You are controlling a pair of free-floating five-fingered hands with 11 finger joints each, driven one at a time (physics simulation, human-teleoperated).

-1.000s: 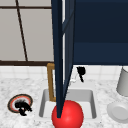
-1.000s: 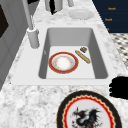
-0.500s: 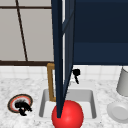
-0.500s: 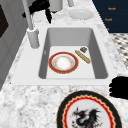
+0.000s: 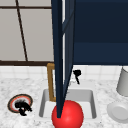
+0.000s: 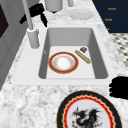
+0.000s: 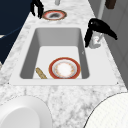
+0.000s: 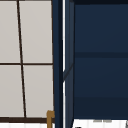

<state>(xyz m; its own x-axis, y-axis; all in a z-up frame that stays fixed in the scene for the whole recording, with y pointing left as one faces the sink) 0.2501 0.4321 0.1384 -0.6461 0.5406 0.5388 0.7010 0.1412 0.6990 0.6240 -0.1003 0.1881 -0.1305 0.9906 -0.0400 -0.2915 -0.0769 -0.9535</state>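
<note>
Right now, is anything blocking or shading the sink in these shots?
Front view: an open dark blue cabinet door cuts across the sink. Left side view: the basin is evenly lit, with no glare on the red-rimmed plate. Right side view: the right robot hand overlaps the faucet base.

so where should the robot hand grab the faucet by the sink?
Probably the faucet's upright stem, coming from the right side: the right robot hand hangs beside it there, fingers pointing down, and the wall behind blocks any rear approach.
</note>
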